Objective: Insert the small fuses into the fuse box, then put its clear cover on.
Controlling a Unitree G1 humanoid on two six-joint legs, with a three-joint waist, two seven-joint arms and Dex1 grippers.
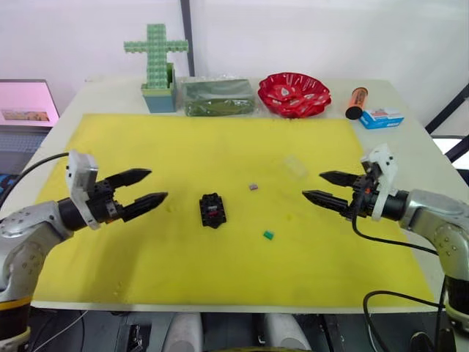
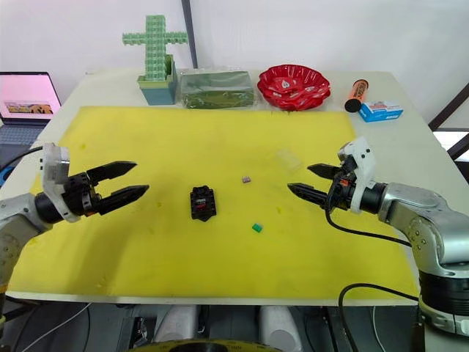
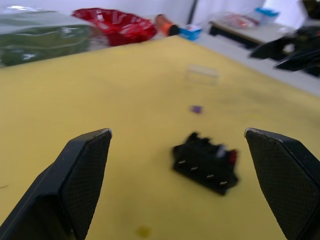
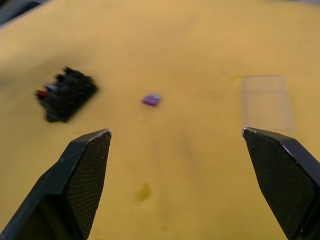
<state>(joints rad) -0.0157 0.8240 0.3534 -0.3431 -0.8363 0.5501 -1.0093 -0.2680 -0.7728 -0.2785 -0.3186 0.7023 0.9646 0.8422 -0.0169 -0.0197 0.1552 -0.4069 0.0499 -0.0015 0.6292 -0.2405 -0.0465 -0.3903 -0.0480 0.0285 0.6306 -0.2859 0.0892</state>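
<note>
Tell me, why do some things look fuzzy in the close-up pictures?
Left wrist view: the fuse box and far clutter are soft, while the left claw fingers look sharp. Right wrist view: the purple fuse and clear cover are blurred. Left eye view: evenly lit and sharper.

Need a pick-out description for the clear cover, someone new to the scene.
Start at the yellow mat covering the table. On its right half, ahead of the right claw, lies the clear cover, a flat transparent plastic rectangle. Unlike the small purplish-grey fuse nearby, it is nearly colourless and see-through.
</note>
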